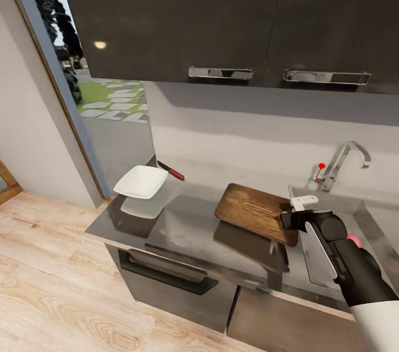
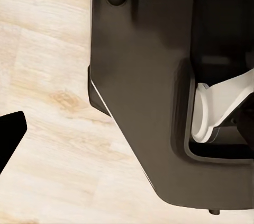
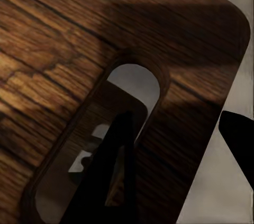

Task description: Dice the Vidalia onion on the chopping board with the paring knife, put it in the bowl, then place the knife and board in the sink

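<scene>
Right gripper (image 1: pixel 295 212) is at the chopping board (image 1: pixel 256 212), at its slot-handle end nearest the sink (image 1: pixel 332 202). Right wrist view: one dark finger (image 3: pixel 108 181) reaches into the slot, the other (image 3: pixel 241 142) sits off the board's outer edge, so the jaws straddle the strip of wood (image 3: pixel 180 144) between slot and edge. Can't tell if they're clenched on it or just spread around it.

The board looks lifted off the tabletop (image 1: pixel 183 224), tilted, with its reflection below it.

Bowl (image 1: pixel 141 181) sits at the far left end of the tabletop, well apart from the board. Paring knife (image 1: pixel 170 172) lies just beside the bowl on the wall side, red handle pointing toward the board. Faucet (image 1: pixel 346 161) and red knob (image 1: pixel 321 166) stand behind the sink.

Left wrist view: wood floor (image 2: pixel 47 102), robot's dark base (image 2: pixel 143 86), one dark fingertip (image 2: pixel 9 134) at the edge. Left jaws' state: can't tell.
</scene>
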Tool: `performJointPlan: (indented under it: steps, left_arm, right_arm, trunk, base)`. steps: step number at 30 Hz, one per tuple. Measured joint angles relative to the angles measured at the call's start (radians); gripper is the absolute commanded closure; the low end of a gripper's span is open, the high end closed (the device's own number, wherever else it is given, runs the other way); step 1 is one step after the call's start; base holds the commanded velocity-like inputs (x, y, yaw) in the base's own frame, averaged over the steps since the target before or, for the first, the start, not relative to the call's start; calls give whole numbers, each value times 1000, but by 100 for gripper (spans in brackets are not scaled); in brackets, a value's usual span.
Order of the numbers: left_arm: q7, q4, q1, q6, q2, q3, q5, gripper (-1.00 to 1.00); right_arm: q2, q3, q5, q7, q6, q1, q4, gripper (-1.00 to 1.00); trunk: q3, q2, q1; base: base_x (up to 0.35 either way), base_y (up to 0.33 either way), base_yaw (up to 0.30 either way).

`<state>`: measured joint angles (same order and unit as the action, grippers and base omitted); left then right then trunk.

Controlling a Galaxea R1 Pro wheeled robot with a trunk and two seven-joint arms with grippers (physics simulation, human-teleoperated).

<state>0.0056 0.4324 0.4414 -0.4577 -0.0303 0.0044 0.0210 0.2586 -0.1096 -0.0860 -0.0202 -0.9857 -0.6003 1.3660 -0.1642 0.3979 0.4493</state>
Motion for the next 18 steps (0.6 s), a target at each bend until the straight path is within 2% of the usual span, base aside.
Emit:
performJointPlan:
  steps: [18]
  left_arm:
    - [0, 0, 0, 0, 1, 0, 0, -100]
  right_arm:
    - [-1, -8, -7, -5, 1, 0, -3, 100]
  trunk:
    - [0, 0, 0]
  base:
    - [1, -1, 0]
